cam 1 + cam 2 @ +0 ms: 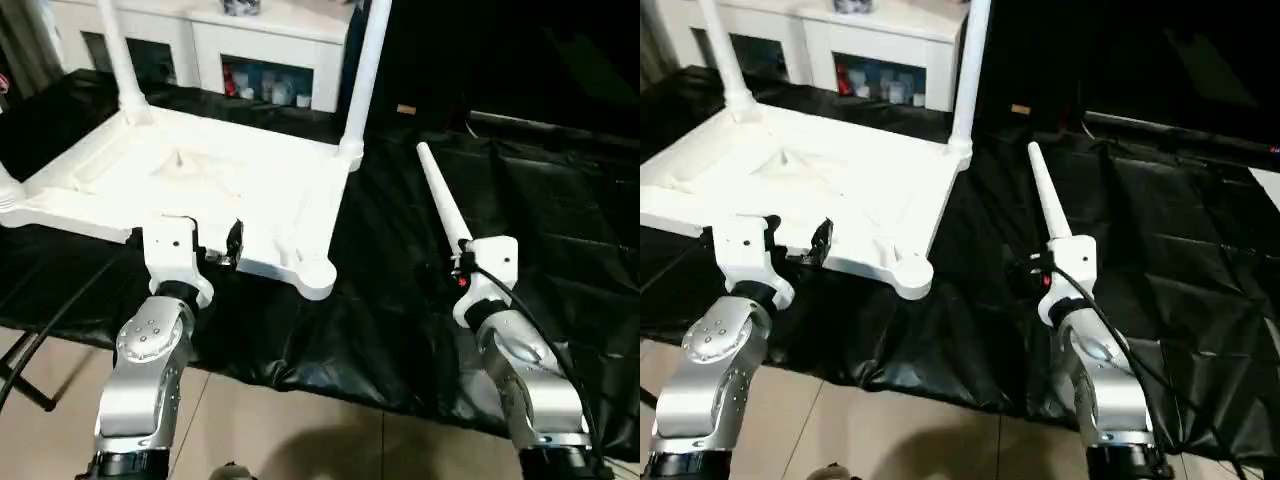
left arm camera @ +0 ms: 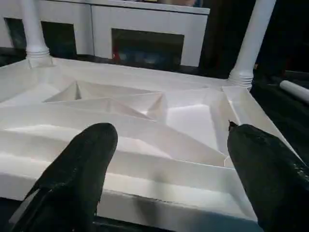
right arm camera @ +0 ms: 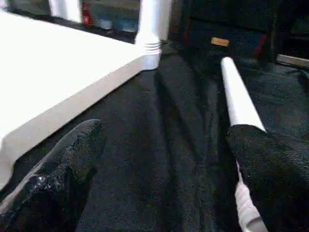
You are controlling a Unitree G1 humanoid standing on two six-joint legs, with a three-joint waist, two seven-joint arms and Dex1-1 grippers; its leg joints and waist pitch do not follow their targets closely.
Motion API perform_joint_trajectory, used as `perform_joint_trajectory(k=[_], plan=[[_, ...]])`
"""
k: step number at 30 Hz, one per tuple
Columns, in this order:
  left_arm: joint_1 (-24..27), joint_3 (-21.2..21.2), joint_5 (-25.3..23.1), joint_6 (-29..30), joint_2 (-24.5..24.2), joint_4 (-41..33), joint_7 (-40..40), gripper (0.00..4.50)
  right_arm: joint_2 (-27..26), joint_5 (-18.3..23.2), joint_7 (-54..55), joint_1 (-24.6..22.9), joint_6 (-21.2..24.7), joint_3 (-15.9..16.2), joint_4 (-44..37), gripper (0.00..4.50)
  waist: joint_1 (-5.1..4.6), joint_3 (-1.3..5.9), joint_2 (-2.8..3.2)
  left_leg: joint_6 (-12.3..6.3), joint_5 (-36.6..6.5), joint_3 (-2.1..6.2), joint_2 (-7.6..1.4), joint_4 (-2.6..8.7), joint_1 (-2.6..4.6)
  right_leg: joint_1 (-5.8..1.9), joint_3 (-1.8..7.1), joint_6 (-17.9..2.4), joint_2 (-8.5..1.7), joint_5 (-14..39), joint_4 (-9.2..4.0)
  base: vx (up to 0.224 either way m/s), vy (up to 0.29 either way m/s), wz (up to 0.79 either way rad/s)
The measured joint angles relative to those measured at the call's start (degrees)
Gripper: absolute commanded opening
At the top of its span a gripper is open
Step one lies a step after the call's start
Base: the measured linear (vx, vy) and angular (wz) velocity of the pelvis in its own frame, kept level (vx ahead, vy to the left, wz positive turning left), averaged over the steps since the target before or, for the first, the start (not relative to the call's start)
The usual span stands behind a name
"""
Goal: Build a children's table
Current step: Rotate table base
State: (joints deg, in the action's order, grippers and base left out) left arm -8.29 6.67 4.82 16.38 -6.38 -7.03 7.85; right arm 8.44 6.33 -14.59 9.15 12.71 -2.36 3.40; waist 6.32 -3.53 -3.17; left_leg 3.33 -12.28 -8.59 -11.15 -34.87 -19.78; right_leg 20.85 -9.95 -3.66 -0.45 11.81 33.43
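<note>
The children's table lies upside down on the black cloth, its white ribbed top [image 1: 250,180] facing up. Two legs stand in the far corner sockets, one at the left [image 1: 120,50] and one at the right [image 1: 365,70]. The near right corner socket [image 1: 318,278] holds nothing. My left gripper [image 2: 169,159] is open, its fingers [image 2: 82,164] spread over the top's near edge. A loose leg [image 1: 440,200] lies on the cloth to the right. My right gripper [image 3: 169,169] is open above its near end, and the leg lies beside one finger [image 3: 275,169].
A white glass-door cabinet [image 1: 270,50] stands behind the work surface. The black cloth [image 1: 560,220] covers the surface and hangs over its near edge above a tiled floor [image 1: 300,430]. A black cable [image 1: 40,330] runs past my left forearm.
</note>
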Motion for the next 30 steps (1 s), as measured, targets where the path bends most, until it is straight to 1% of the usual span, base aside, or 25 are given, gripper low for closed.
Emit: perform_joint_trajectory(k=[1, 2, 3, 4, 5, 6, 7, 8, 9, 10, 11, 12, 13, 15, 16, 17, 18, 19, 20, 21, 23, 24, 26, 28, 30], plan=[[-0.05, 0.09, 0.05, 0.03, -0.04, -0.03, 0.00, 4.19, 0.00, -0.01, -0.38, 0.02, 0.17, 0.45, -0.35, 4.50, -0.16, 0.02, 0.17, 0.03, 0.03, 0.99, 0.13, 0.16, -0.58, -0.72, -1.26, 0.07, -0.49, -0.05, -0.43, -0.059, 0.035, 0.19], [-0.16, 0.06, 0.08, 0.08, -0.10, -0.01, 0.00, 4.19, -0.09, 0.00, -0.50, -0.03, 0.26, 0.56, -0.47, 4.50, -0.52, 0.02, 0.20, 0.08, 0.06, 1.79, 0.69, -0.04, -0.73, -0.94, -1.98, 0.07, -1.23, 0.03, 0.19, -0.051, 0.026, 0.19], [-0.16, 0.09, 0.09, 0.08, -0.12, -0.06, 0.00, 4.19, -0.22, 0.13, -0.64, 0.00, 0.28, 0.56, -0.48, 4.50, -0.89, -0.06, -0.28, 0.12, 0.06, 2.26, 1.49, -0.24, -0.64, -0.95, -1.73, -0.33, -1.80, 0.34, 1.37, 0.023, 0.000, 0.44], [-0.11, 0.24, 0.08, 0.12, -0.12, 0.04, -0.01, 4.19, -0.58, 0.33, -0.90, 0.02, 0.29, 0.58, -0.45, 4.50, -1.35, -0.46, -0.98, 0.43, -0.18, 1.34, 1.61, -0.45, 0.92, -0.97, -0.96, -0.80, -2.05, 0.69, 2.09, 0.070, -0.004, 0.23], [0.30, 0.32, 0.08, 0.16, 0.04, -0.08, -0.05, 4.19, -0.73, 0.63, -1.01, 0.13, 0.35, 0.65, -0.44, 4.50, -1.28, -0.98, -0.83, 0.64, -1.63, 0.36, 1.29, -1.80, 2.09, -1.75, -1.75, -0.89, -2.19, 0.83, 1.33, 0.080, -0.026, 0.26], [0.70, 0.68, 0.08, 0.17, -0.04, -0.18, -0.13, 4.19, -1.11, 1.06, -1.01, 0.69, 0.38, 0.65, -0.52, 4.50, -1.29, -1.02, 0.37, 0.61, -3.79, -0.03, 0.54, -3.14, 3.48, -2.72, -3.59, -0.88, -2.71, 0.83, 0.55, 0.059, 0.043, -0.13], [0.57, 0.92, 0.08, 0.23, -0.21, -0.19, -0.40, 4.19, -1.37, 1.52, -0.96, 0.88, 0.57, 0.66, -0.54, 4.50, -1.61, -0.95, 1.15, 1.05, -5.55, 0.02, -0.60, -3.03, 5.23, -4.13, -6.04, -0.48, -3.26, 0.91, -0.82, 0.137, 0.086, -0.23], [0.11, 0.92, 0.08, 0.25, -0.41, -0.25, -0.64, 4.19, -1.41, 1.68, -1.00, 0.90, 0.78, 0.68, -0.54, 4.50, -1.88, -1.01, 0.96, 1.38, -5.78, 0.11, -0.99, -2.38, 5.09, -4.28, -5.88, 0.99, -3.19, 2.19, -0.50, 0.127, 0.108, -0.26], [-0.24, 0.92, 0.08, 0.27, -0.48, -0.26, -0.71, 4.19, -1.48, 1.90, -1.01, 0.83, 0.97, 0.71, -0.46, 4.50, -2.41, -1.18, 0.77, 1.42, -5.78, -0.07, -0.79, -1.94, 5.50, -3.15, -3.10, 1.76, -2.95, 3.69, 2.08, 0.158, 0.039, -0.08], [-0.24, 1.05, 0.08, 0.28, -0.64, -0.28, -0.76, 4.19, -1.50, 2.06, -1.08, 0.88, 1.11, 0.91, -0.51, 4.50, -3.40, -0.82, -0.49, 1.42, -5.78, -0.44, -0.36, -1.71, 5.80, -2.80, -0.03, 1.58, -3.25, 4.07, 4.20, 0.148, -0.026, 0.06], [-0.23, 1.50, 0.08, 0.31, -0.67, -0.19, -0.87, 4.19, -1.55, 2.32, -1.17, 1.05, 1.32, 0.91, -0.60, 4.50, -4.29, 0.08, -2.06, 1.59, -5.88, -0.45, 0.80, -1.59, 5.83, -2.87, 2.48, 2.41, -4.51, 5.20, 4.76, 0.148, -0.026, 0.06], [-0.24, 1.49, 0.09, 0.34, -0.61, -0.14, -0.93, 4.19, -1.48, 2.54, -1.18, 1.22, 1.60, 0.69, -0.68, 4.50, -4.31, 0.56, -2.68, 1.54, -6.05, -0.11, 1.33, -1.28, 5.63, -3.16, 3.09, 2.12, -4.32, 5.62, 4.86, 0.135, -0.049, -0.02], [-0.93, 0.94, 0.09, 0.44, 0.39, 0.15, -0.98, 4.19, -0.91, 2.65, -1.16, 1.06, 1.88, -0.04, -0.89, 4.50, -3.78, 0.78, -2.25, -0.39, -6.69, 1.11, 1.74, -2.72, 4.59, -3.77, 3.68, 2.07, -3.52, 5.79, 4.11, 0.126, -0.001, -0.04], [-1.17, -0.89, 0.34, 0.46, 1.03, 0.11, -0.76, 4.19, -0.65, 2.76, -0.82, 1.17, 2.64, -1.34, -0.52, 4.50, -2.64, 1.09, -1.48, -1.66, -6.51, 2.13, 2.43, -7.22, 0.70, -4.13, 4.51, 2.13, -2.97, 5.83, 3.16, 0.133, 0.024, -0.02], [-1.33, -0.80, 0.39, 0.45, 0.79, 0.11, -0.76, 4.19, -0.77, 2.89, -0.65, 1.41, 3.13, -1.76, -0.52, 4.50, -2.12, 1.27, -1.14, -1.52, -5.60, 2.30, 2.38, -7.30, -1.35, -4.38, 4.48, 2.22, -2.78, 5.86, 2.82, 0.053, 0.022, -0.01], [-1.35, -0.32, 0.53, 0.06, 0.54, 0.10, -0.71, 4.19, -0.98, 3.16, -0.26, 2.04, 4.09, -1.80, -0.56, 4.50, -1.65, 1.43, -0.02, -2.59, -2.77, 2.49, 1.48, -2.84, -2.86, -4.94, 3.60, 2.41, -1.76, 6.15, 2.62, 0.053, 0.022, -0.01], [-1.37, 0.00, 0.54, -0.33, 0.00, 0.16, -0.64, 4.19, -1.44, 3.23, 0.16, 2.64, 5.06, -1.59, -0.57, 4.50, -1.45, 1.43, 0.77, -0.98, 0.50, 3.20, 0.70, -2.48, -3.39, -5.31, 3.09, 2.79, -1.06, 6.75, 3.22, 0.000, 0.000, 0.00], [-1.09, 0.49, 0.52, -0.38, -0.67, 0.33, -0.53, 4.19, -2.00, 3.22, 0.53, 3.33, 6.78, -0.56, -0.55, 4.50, -1.38, 1.31, 0.80, -1.03, -0.06, 3.91, 0.83, -3.00, -3.16, -4.35, 3.11, 2.30, -1.18, 7.26, 5.27, 0.062, 0.007, -0.12], [-1.14, 1.30, 0.50, -0.38, -1.89, 0.84, -0.36, 4.19, -2.13, 3.24, 0.78, 4.66, 8.53, 0.46, -0.94, 4.50, -1.53, 1.61, 0.03, -1.19, -0.33, 4.64, 1.54, -3.26, -3.14, -2.23, 4.13, 2.08, -1.66, 6.77, 8.27, 0.062, 0.007, -0.12], [-1.17, 1.41, 0.51, -0.43, -2.02, 0.87, -0.05, 4.19, -1.60, 3.25, 1.04, 5.26, 9.45, 0.41, -1.32, 4.50, -1.26, 1.83, -0.34, -1.20, -0.33, 4.97, 2.22, -3.23, -3.12, -0.80, 5.63, 3.34, -2.18, 5.54, 8.36, 0.000, 0.000, 0.00], [-1.45, 1.04, 0.65, -0.56, -1.93, 0.94, 1.35, 4.36, -0.44, 3.33, 1.66, 6.32, 11.18, -0.45, -1.32, 4.50, -1.16, 1.79, -1.05, -1.10, -0.28, 4.76, 3.66, -3.36, -3.21, 1.32, 8.72, 6.62, -4.10, 3.45, 5.49, -0.066, 0.037, -0.03], [-1.68, 0.40, 1.30, -0.70, -1.85, 1.01, 2.58, 4.36, 0.45, 3.23, 2.21, 6.43, 12.46, -1.51, -0.93, 4.50, -1.15, 1.70, -1.32, -0.74, -0.01, 4.01, 3.79, -3.04, -3.35, 1.68, 9.33, 6.93, -4.60, 2.74, 5.55, -0.133, 0.031, 0.07], [-1.74, -1.26, 2.48, -0.77, -2.43, 1.08, 5.59, 4.36, 2.00, 2.53, 4.05, 7.60, 15.15, -3.17, 0.48, 4.50, -1.03, 1.42, -1.77, -0.50, 0.85, 2.56, 3.12, -1.29, -3.07, 1.81, 9.16, 6.09, -4.53, 2.15, 4.78, -0.133, -0.016, 0.06], [-2.24, -3.77, 3.34, -0.09, -5.68, 1.11, 10.34, 4.36, 3.50, 1.81, 6.28, 10.83, 18.45, -4.80, 2.58, 4.50, -1.37, 1.25, -1.88, 0.17, 1.85, 1.65, 2.07, -0.15, -2.72, 1.67, 9.00, 5.57, -4.19, 0.94, 3.61, -0.108, -0.041, -0.06], [-3.81, -5.28, 3.56, 1.44, -8.78, 1.11, 14.18, 4.36, 5.27, 1.27, 7.49, 14.23, 21.37, -5.73, 4.94, 4.50, -1.49, 1.05, -2.03, 0.45, 2.00, 1.22, 1.66, 0.01, -2.36, 1.55, 9.03, 5.61, -4.03, 0.86, 3.52, -0.116, -0.026, -0.08]])
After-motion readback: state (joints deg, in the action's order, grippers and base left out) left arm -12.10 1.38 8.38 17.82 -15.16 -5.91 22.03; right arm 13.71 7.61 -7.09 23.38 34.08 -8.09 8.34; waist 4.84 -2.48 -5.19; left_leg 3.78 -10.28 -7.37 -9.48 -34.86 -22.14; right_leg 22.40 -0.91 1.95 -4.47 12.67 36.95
